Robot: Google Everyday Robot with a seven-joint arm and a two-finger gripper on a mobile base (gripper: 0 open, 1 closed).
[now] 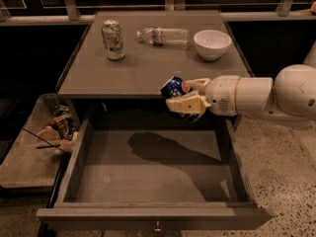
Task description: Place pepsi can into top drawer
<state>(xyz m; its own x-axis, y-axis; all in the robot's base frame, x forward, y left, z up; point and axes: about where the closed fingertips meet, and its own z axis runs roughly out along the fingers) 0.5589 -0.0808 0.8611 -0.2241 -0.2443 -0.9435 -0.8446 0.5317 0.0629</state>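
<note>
The pepsi can, dark blue with white and red markings, is tilted and held in my gripper, whose cream fingers are shut on it. The gripper reaches in from the right and holds the can at the table's front edge, above the back of the top drawer. The drawer is pulled fully out, wide and shallow with a flat grey bottom, low sides and a small metal knob at the front. The can's shadow falls on the drawer bottom.
On the grey table top stand a pale green-and-white can, a lying plastic water bottle and a white bowl. A low tray with small clutter sits left of the drawer. Speckled floor lies to the right.
</note>
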